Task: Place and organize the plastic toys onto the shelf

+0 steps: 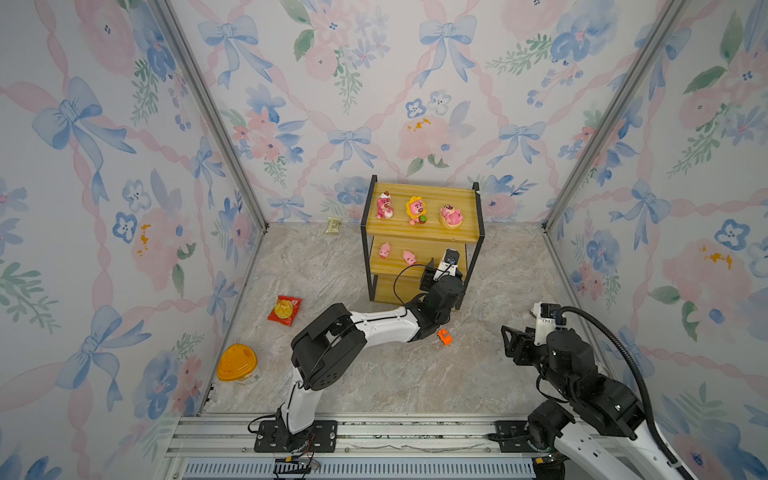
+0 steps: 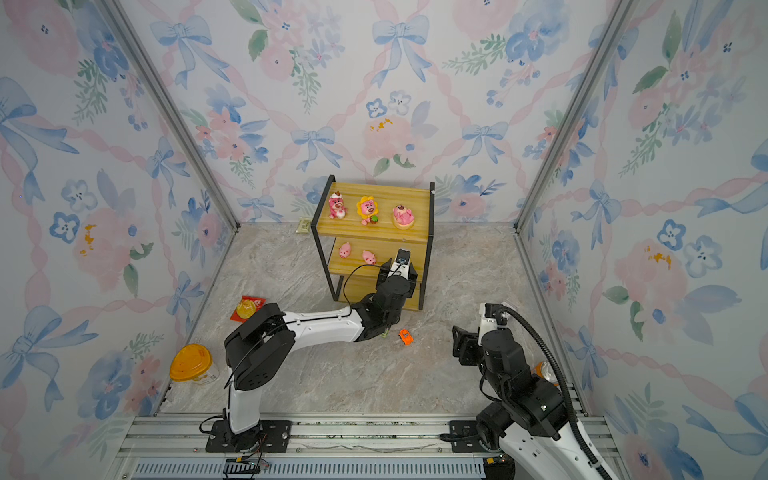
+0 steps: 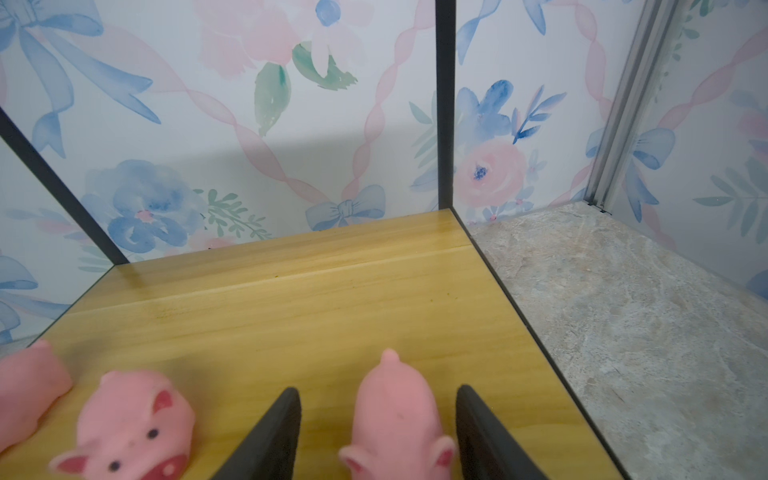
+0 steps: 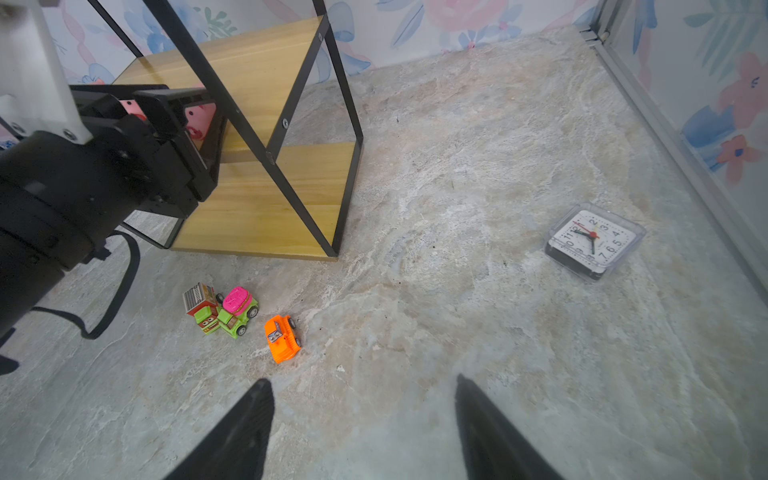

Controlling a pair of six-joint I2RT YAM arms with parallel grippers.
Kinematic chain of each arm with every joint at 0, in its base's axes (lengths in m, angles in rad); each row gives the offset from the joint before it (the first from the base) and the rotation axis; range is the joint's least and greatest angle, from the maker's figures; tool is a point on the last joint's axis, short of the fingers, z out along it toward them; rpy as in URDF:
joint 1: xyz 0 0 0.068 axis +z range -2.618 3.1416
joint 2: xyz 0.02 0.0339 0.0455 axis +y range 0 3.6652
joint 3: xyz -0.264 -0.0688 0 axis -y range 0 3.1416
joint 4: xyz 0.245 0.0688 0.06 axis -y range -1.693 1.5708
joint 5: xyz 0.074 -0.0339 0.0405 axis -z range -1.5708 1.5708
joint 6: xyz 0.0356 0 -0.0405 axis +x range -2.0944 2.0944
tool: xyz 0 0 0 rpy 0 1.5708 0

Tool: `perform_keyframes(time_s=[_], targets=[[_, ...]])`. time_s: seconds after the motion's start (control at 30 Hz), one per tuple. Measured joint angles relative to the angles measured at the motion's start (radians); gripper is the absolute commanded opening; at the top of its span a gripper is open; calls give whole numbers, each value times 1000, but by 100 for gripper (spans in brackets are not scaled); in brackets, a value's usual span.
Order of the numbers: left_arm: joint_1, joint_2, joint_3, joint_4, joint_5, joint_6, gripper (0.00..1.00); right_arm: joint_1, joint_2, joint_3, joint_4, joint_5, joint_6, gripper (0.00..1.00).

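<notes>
Left gripper [image 3: 378,390], arm extended onto the middle wood-grain board of the shelf [image 3: 291,299], jaws parted astride a rounded matte pink pig [image 3: 395,419], unclamped. Right gripper [image 4: 362,380], spread and empty, hangs above the marbled floor [image 4: 457,166] near a boxy orange car [image 4: 282,338].

Both top views overlook everything from above; close wrist views share the shelf [image 3: 291,311].
</notes>
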Motion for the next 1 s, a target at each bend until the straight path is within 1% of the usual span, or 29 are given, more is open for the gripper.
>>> perform_keyframes(time_s=[0.83,1.0], targets=[[-30,-175,-202,-27,-61,-1,60,0,-9,-2,0,-5,0,71],[-36,-245,-275,-37,-88,-3,60,0,-20,-4,1,-5,0,72]])
